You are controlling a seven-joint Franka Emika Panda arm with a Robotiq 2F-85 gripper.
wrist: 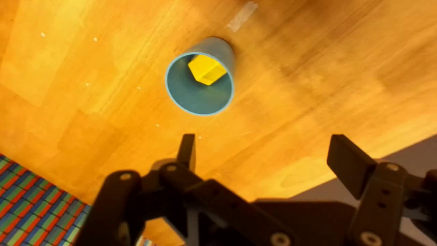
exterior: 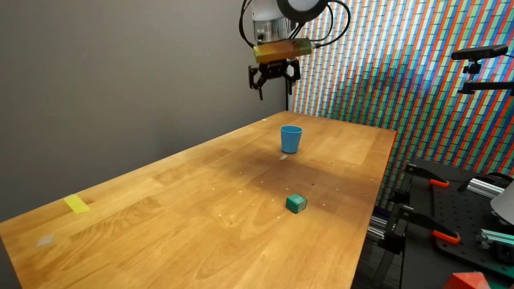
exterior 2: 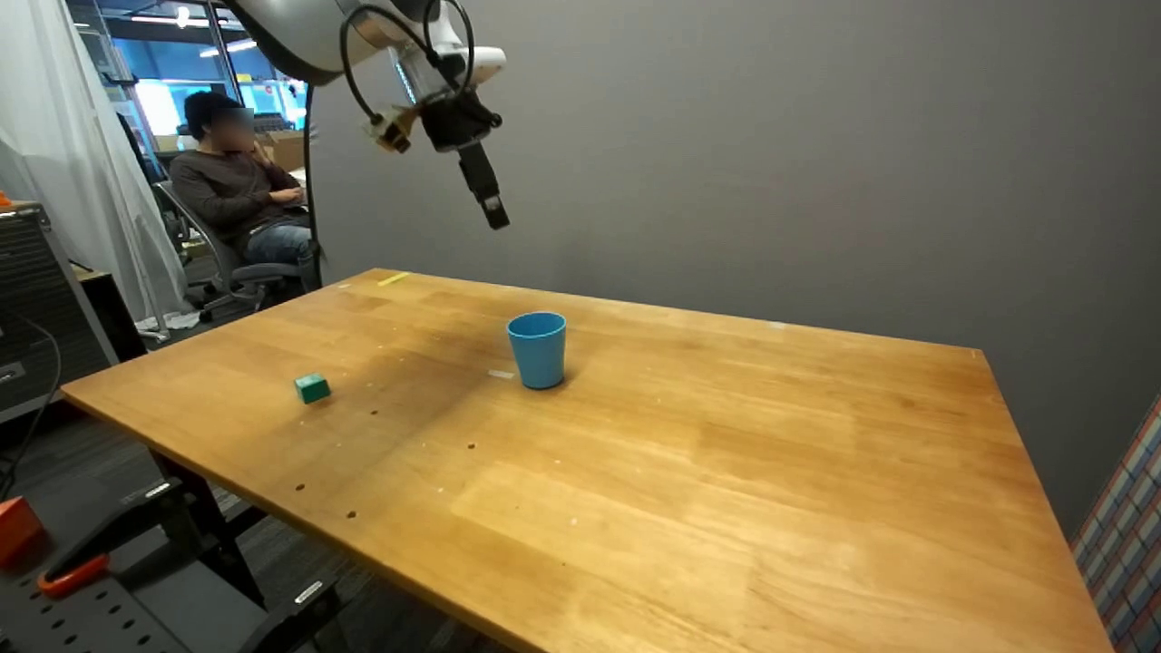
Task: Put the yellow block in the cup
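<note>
Wrist view: yellow block (wrist: 206, 70) seen inside cup (wrist: 198, 95); gripper (wrist: 263, 136) spread wide, nothing held. In an exterior view, wooden table (exterior: 192, 237) bearing green cube (exterior: 296, 203) is flanked by grey wall (exterior: 104, 92). In an exterior view, a seated person (exterior 2: 231, 195) is seen beyond the table.

Smooth plastic cup (exterior 2: 541, 358), wooden table (exterior 2: 689, 508)

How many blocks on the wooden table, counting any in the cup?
2. The yellow block is inside the blue cup; the green block sits on the table, apart from the cup. The cup's inside is partly hidden, so another there can't be ruled out.
</note>
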